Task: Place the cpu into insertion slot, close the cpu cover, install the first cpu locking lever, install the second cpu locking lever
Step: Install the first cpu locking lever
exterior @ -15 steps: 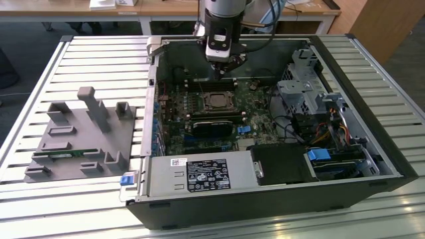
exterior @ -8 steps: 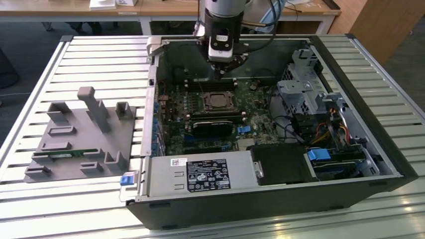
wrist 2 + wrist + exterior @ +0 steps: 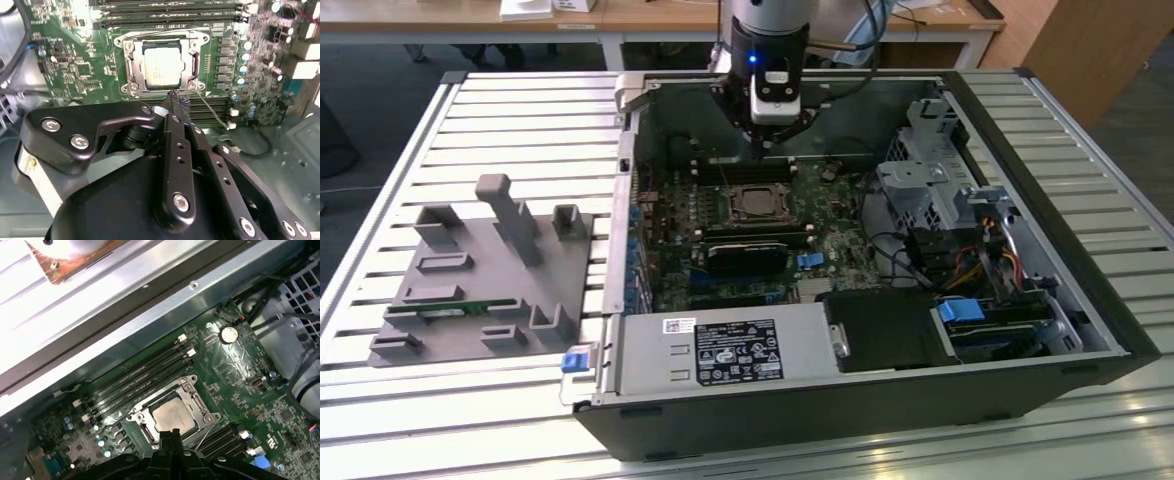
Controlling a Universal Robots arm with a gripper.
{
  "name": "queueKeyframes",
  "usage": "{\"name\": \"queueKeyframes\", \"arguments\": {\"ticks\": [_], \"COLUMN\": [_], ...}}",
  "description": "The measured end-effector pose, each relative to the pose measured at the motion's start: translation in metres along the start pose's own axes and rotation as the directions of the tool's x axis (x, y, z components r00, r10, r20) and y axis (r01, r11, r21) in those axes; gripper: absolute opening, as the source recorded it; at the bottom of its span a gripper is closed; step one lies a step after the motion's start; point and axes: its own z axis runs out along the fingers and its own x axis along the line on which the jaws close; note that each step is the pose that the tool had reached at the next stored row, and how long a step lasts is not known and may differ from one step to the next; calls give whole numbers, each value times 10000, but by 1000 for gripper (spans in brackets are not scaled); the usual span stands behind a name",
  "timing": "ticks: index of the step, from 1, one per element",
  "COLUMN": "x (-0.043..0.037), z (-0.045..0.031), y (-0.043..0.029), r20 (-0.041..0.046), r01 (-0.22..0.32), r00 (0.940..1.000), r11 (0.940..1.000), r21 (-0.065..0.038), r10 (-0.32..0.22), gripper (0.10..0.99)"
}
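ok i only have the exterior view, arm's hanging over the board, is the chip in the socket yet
observer: yes, in both wrist views the chip lies in the socket, silvery top up.
operator: and the cover
observer: in the second wrist view the cover lies flat around the chip.
operator: fingers open?
observer: no, in the first wrist view the gripper is shut, its tip near the socket's edge.

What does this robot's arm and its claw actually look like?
The arm is a silvery-grey tube ending in a black wrist section with a small blue light and a pale block below. The gripper is black, built from flat jointed bars fastened with shiny silver screws, tapering to narrow tips.
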Motion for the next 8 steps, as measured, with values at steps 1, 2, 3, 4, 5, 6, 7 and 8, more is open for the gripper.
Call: {"name": "queueKeyframes", "arguments": {"ticks": [1, 2, 3, 4, 5, 6, 7, 8], "x": [0, 0, 0, 0, 0, 0, 0, 0], "z": [0, 0, 0, 0, 0, 0, 0, 0], "y": [0, 0, 0, 0, 0, 0, 0, 0], "r20": [-8, -15, -21, -27, -33, -38, -43, -48], "r01": [159, 318, 450, 582, 705, 820, 933, 1047], "r00": [9999, 9995, 9990, 9983, 9975, 9966, 9956, 9945], "r11": [9999, 9995, 9990, 9983, 9975, 9966, 9956, 9945], "r21": [3, 5, 7, 9, 10, 12, 14, 15], "r10": [-159, -318, -450, -582, -704, -819, -933, -1047], "gripper": [106, 106, 106, 106, 106, 106, 106, 106]}}
